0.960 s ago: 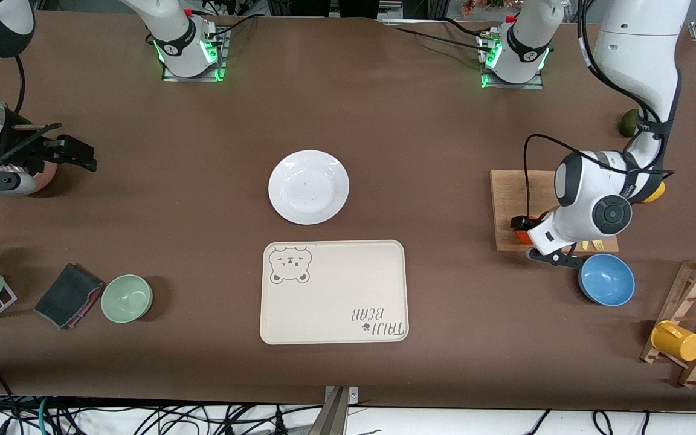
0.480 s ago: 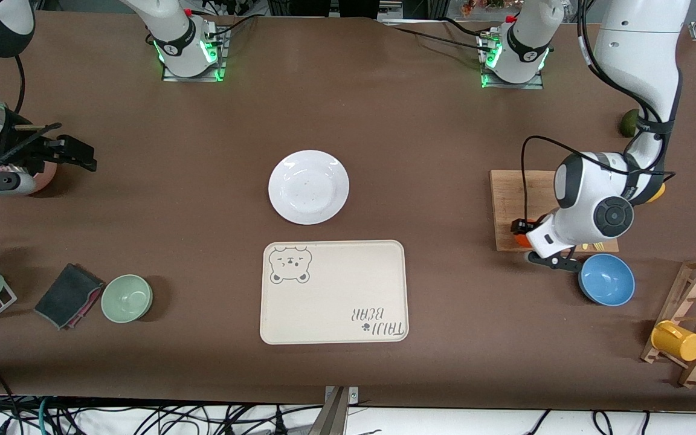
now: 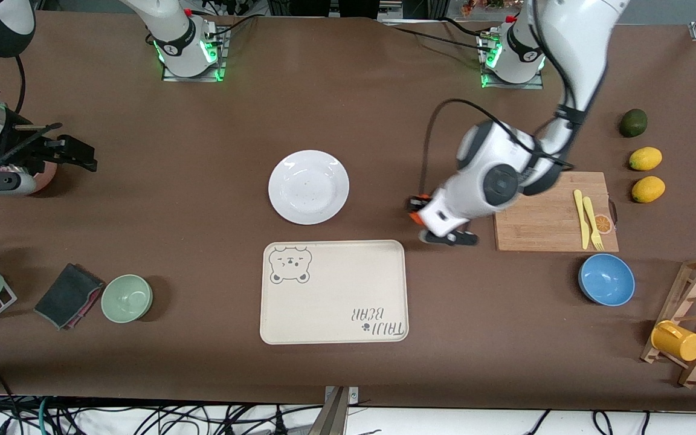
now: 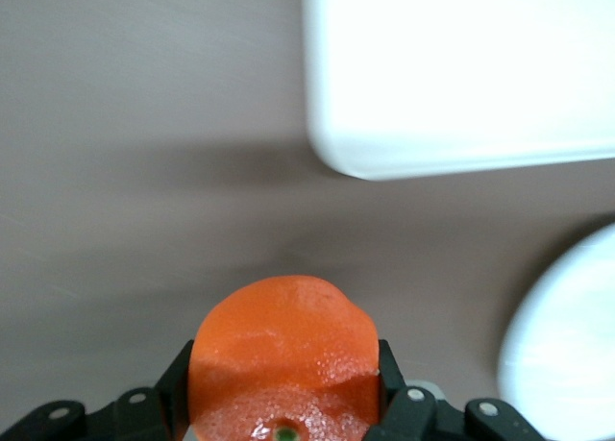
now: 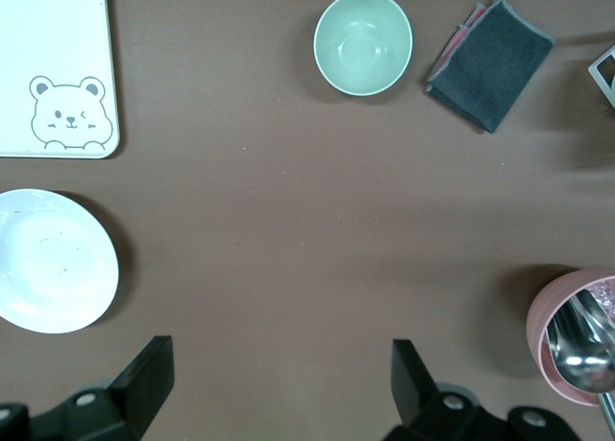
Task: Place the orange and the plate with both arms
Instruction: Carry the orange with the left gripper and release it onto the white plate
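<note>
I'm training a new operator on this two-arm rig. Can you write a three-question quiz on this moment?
1. True or false: the left gripper holds the orange.
2. The plate lies: A) on the tray B) on the bare table, farther from the front camera than the tray C) on the cutting board
3. Fill in: the right gripper is ____, over bare table.

Key: 1 true; 2 B; 3 open

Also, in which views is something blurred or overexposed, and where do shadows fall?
Left wrist view: the tray and plate are washed out to plain white with soft edges, while the orange held by the left gripper looks sharp. Front view: the left gripper is slightly smeared. Right wrist view: sharp overall, with a soft shadow beside the green bowl.
</note>
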### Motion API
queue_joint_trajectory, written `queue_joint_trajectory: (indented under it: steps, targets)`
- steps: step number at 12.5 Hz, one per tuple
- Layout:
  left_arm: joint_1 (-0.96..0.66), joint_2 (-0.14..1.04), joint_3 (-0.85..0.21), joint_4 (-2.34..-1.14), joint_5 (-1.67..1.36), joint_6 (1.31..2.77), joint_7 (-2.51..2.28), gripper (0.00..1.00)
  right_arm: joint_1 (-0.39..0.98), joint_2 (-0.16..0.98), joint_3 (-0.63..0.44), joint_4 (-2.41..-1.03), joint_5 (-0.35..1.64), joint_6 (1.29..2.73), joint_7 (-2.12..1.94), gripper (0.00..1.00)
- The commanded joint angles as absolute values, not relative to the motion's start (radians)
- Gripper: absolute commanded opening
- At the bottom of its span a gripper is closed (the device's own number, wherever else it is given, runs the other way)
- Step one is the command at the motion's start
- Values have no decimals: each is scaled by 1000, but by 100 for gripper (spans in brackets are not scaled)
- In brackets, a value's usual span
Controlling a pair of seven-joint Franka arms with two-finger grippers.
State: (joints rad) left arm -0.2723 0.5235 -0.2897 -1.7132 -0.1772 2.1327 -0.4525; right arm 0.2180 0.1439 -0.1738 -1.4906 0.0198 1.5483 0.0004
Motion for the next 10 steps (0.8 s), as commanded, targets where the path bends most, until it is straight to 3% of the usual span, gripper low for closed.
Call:
queue_joint_trajectory:
  steps: [1, 3, 7, 8, 9, 10]
  targets:
    - [-423, 622, -285, -1571, -196, 2109, -631, 0, 216, 143, -170, -1480, 17, 1548, 11, 100]
    - [-538, 720, -285, -1464, -198, 2127, -699, 0, 218, 143, -170, -1480, 17, 1546, 11, 100]
    - [-633, 810, -285, -1439, -196, 2339, -733, 3, 218, 143, -172, -1480, 17, 1548, 11, 100]
    - [-643, 825, -285, -1439, -196, 2385, -733, 15, 218, 143, -172, -1480, 17, 1548, 11, 100]
    - [-647, 836, -284, -1439, -195, 2408, -732, 44, 218, 143, -170, -1480, 17, 1548, 11, 100]
    - [-650, 841, -281, -1439, -187, 2408, -730, 99, 218, 143, -170, -1480, 17, 1548, 11, 100]
